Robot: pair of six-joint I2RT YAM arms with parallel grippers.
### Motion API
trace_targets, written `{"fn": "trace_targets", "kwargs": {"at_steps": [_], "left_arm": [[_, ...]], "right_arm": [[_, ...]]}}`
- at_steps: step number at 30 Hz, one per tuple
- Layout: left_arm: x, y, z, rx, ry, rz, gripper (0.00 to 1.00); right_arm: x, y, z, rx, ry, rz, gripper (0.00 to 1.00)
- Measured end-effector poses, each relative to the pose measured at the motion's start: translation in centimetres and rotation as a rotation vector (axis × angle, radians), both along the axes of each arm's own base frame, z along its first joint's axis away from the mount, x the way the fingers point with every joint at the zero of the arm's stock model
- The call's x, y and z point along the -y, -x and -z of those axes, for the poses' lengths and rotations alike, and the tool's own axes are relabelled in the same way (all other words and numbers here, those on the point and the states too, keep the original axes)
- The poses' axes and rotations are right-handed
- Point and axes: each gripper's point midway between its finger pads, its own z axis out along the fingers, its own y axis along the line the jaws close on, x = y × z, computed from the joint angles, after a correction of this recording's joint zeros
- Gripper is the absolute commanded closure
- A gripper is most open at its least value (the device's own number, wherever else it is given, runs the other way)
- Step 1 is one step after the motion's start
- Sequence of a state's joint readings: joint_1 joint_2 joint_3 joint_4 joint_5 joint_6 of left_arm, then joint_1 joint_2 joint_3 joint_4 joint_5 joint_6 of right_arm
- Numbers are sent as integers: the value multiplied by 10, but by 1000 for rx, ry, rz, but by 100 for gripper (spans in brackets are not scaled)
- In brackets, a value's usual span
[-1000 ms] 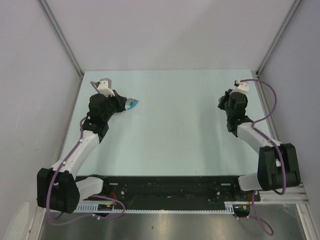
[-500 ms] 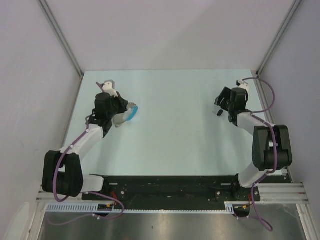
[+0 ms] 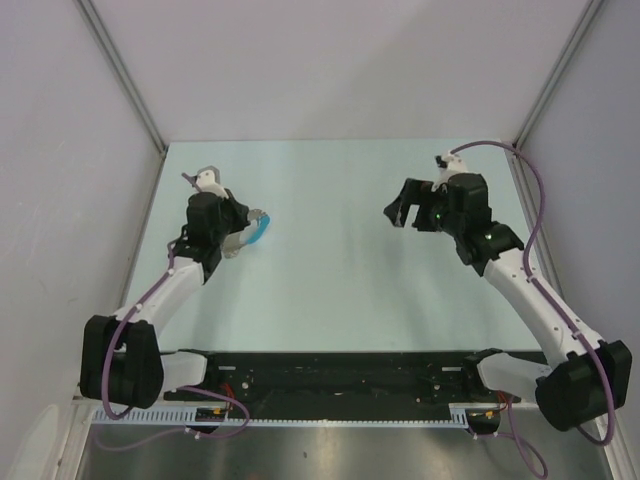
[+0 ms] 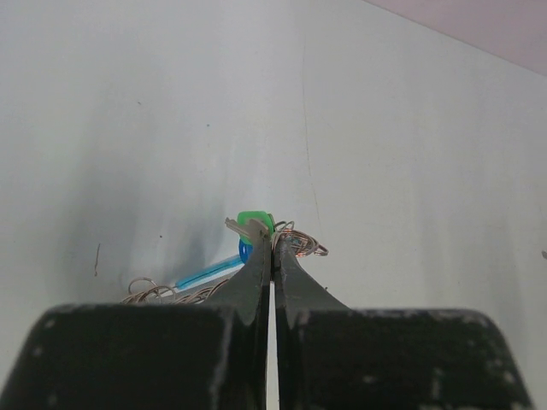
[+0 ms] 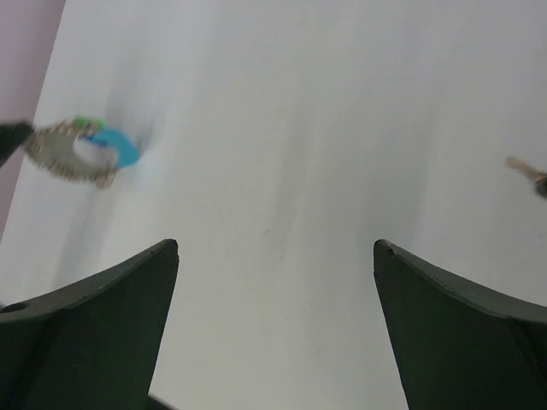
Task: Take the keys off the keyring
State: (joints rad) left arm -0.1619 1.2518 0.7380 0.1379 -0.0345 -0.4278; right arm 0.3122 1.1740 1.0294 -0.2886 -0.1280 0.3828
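My left gripper is shut at the table's left side, and its tips pinch the keyring, a coil of thin wire loops. Around the tips bunch the keys, a green piece and a bright blue piece. From above the blue piece and a grey-beige part of the bunch show. My right gripper hangs open over the right half of the table, nothing between its fingers. Its camera sees the bunch far off to the left. One loose key lies at that view's right edge.
More thin wire rings of the held bunch show over the pale green table left of my left fingers. Grey walls with metal corner rails close in the table on three sides. The black base rail runs along the near edge.
My right gripper has gone from shut to wide open and swung left and forward, away from the right edge. The left arm has turned slightly, the bunch still in its grip.
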Motion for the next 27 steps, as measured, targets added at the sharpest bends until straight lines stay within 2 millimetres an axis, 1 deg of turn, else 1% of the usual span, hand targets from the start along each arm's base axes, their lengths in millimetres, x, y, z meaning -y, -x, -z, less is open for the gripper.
{"fn": "trace_targets", "kwargs": {"at_steps": [2, 4, 6, 7, 9, 10, 11, 12, 14, 15, 17, 19, 20, 21, 23, 24, 26, 27], "left_arm": [[1, 3, 1, 3, 13, -1, 99], [2, 5, 2, 10, 29, -2, 96], [3, 7, 4, 19, 49, -1, 96], [4, 8, 4, 24, 60, 1, 98], [6, 11, 7, 21, 74, 8, 100], [7, 15, 14, -2, 73, 11, 100], [6, 21, 26, -38, 72, 9, 100], [4, 29, 40, -82, 67, 5, 100], [0, 51, 76, -195, 50, -2, 100], [-1, 61, 90, -245, 43, -5, 100], [-3, 74, 105, -305, 33, -7, 100], [-4, 76, 110, -327, 28, -10, 99], [-4, 76, 113, -336, 26, -10, 97], [-4, 75, 116, -346, 24, -10, 88], [-3, 72, 121, -371, 22, -6, 75], [-2, 70, 122, -379, 21, -5, 56], [-2, 65, 118, -376, 13, 0, 40], [-2, 63, 113, -371, 14, 1, 34]], "right_arm": [[-17, 21, 1, -19, 9, -72, 0], [-25, 36, 1, -28, 14, -114, 0], [-24, 48, 1, -32, 16, -127, 0], [-24, 52, 2, -30, 14, -130, 0], [-22, 57, 2, -26, 11, -134, 0], [-22, 60, 2, -26, 9, -137, 0], [-22, 61, 4, -28, 9, -139, 0], [-21, 62, 5, -32, 9, -141, 0], [-21, 65, 9, -41, 10, -145, 0], [-21, 65, 10, -46, 11, -146, 0], [-22, 66, 11, -50, 10, -151, 0], [-23, 67, 11, -49, 7, -158, 0], [-24, 68, 10, -49, 4, -162, 0], [-24, 68, 10, -49, -1, -167, 0], [-26, 70, 8, -49, -11, -176, 0], [-27, 71, 8, -50, -16, -180, 0], [-29, 72, 7, -57, -30, -185, 0], [-30, 73, 7, -59, -34, -191, 0]]}}
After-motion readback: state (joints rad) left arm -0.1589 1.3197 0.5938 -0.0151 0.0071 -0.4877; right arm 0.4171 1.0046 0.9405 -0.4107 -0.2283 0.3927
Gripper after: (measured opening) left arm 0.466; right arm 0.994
